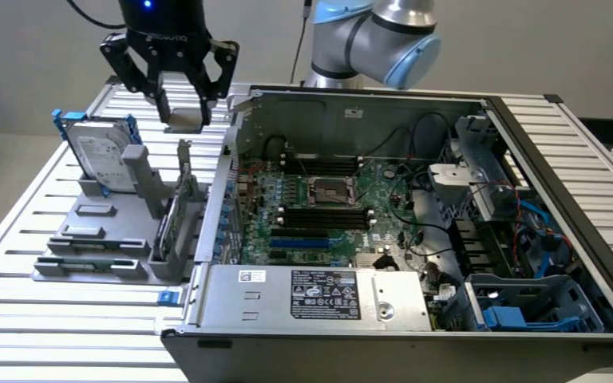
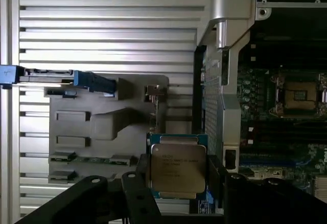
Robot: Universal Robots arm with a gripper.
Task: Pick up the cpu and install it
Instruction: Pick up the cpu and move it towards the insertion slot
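- The cpu [image 1: 186, 120] is clamped between the two dark fingers of the pincer [image 1: 187, 110], which is closed on the chip's opposite edges.
- The chip is held in the air, clear of everything beneath it, at about ten o'clock in the exterior view.
- In the wrist view the cpu [image 2: 178, 169] is seen with its silver-grey metal top facing the camera (faint printing is visible, but it cannot be read), and the pincer [image 2: 179, 181] grips it on both sides.
- Below the held chip a grey fixture [image 1: 93, 231] rests on the slatted surface [image 1: 29, 319]; a hard drive [image 1: 102, 155] with a blue bracket is stood upright in it.
- An open computer case [image 1: 392, 94] is set just beside the fixture, toward three o'clock of it.
- The socket [image 1: 331, 190] is found on the motherboard [image 1: 381, 215] inside the case, at roughly four o'clock from the chip and well apart from it.
- A power supply [image 1: 318, 297] is mounted at six o'clock of the socket.
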